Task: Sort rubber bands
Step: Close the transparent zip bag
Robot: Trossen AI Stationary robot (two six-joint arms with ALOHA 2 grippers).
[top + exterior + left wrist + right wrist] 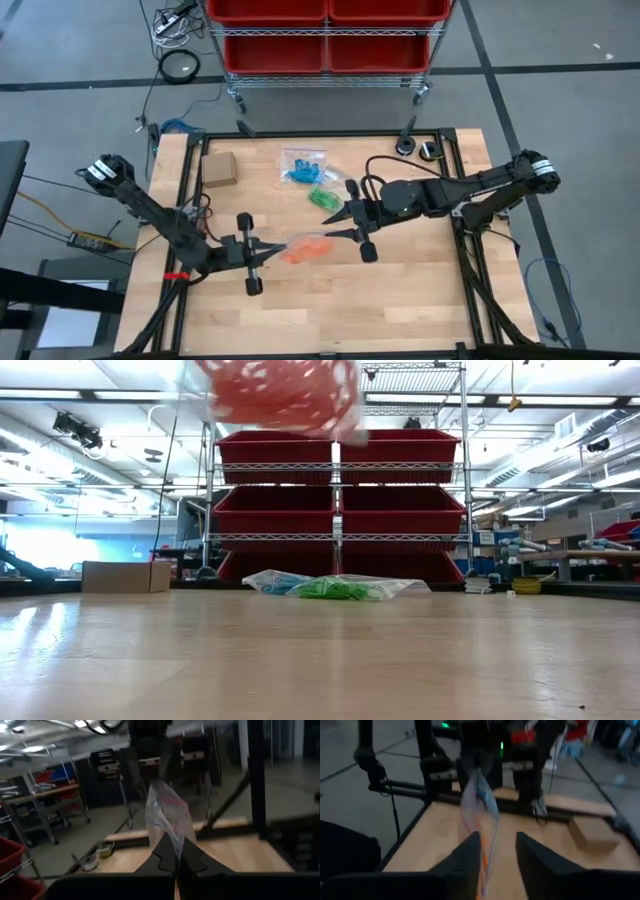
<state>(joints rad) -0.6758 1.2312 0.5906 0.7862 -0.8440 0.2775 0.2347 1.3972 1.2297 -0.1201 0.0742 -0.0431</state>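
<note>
**Four views, one shared bag**

One camera looks straight down on the whole worktop. Another sits at worktop level, facing the red shelving. Each wrist camera looks close past its own tool toward the opposite arm; all see the lifted orange-filled bag.

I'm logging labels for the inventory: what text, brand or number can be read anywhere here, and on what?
None can be read.
Cardboard box: no print shows.
Zip bags, blue, green and orange: no lettering shows.
Red bins: plain fronts.
Shelf signs behind: too small to read.
</note>
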